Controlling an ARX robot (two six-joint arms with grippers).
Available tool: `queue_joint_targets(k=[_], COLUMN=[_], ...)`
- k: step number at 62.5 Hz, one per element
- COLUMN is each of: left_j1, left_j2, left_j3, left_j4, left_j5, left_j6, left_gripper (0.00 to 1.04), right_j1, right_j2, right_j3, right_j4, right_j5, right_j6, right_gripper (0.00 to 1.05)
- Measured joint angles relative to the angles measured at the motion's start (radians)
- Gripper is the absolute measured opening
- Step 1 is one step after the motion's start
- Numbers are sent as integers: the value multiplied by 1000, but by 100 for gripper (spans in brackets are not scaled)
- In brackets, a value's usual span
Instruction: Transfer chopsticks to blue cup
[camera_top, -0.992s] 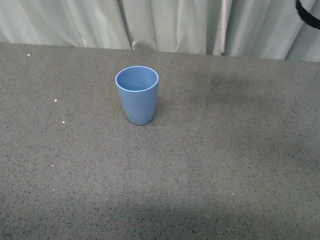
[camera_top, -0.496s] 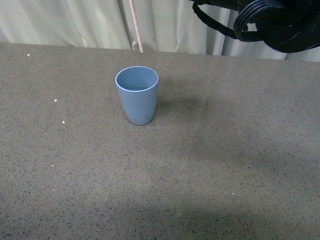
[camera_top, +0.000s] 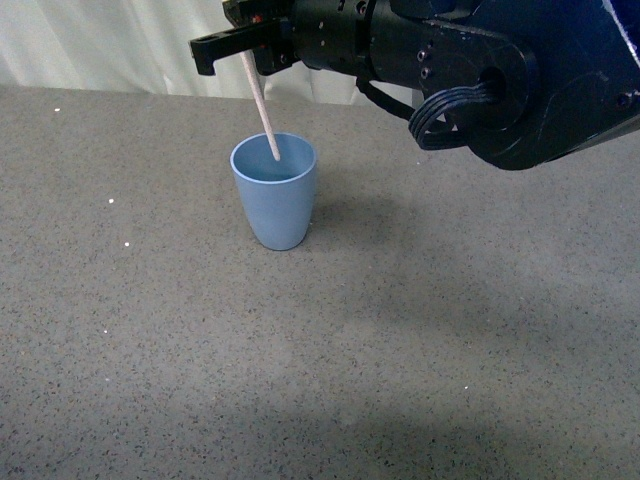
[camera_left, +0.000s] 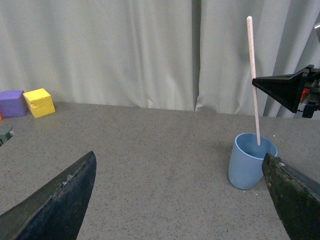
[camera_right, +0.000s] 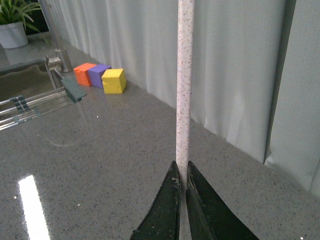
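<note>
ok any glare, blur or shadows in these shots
Front view: sharp, evenly lit, with a soft shadow on the table right of the blue cup. Left wrist view: the left gripper fingers look dark and soft. Right wrist view: white glare on the glossy table; the chopstick in the right gripper is crisp.

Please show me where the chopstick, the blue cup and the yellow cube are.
chopstick (camera_top: 262, 110): front view, middle of its shaft.
blue cup (camera_top: 275, 210): front view, outer wall.
yellow cube (camera_left: 45, 105): left wrist view, side face.
</note>
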Motion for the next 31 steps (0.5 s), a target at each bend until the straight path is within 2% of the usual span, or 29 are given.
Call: queue_joint_targets(k=[31], left_j1=[0], left_j2=[0], left_j3=[0], left_j4=[0], left_j5=[0], left_j6=[0], left_gripper=[98], right_j1=[-18], right_j2=[13], right_j3=[-1], right_j4=[-58], right_j5=[20], right_j6=[7], right_gripper=[1])
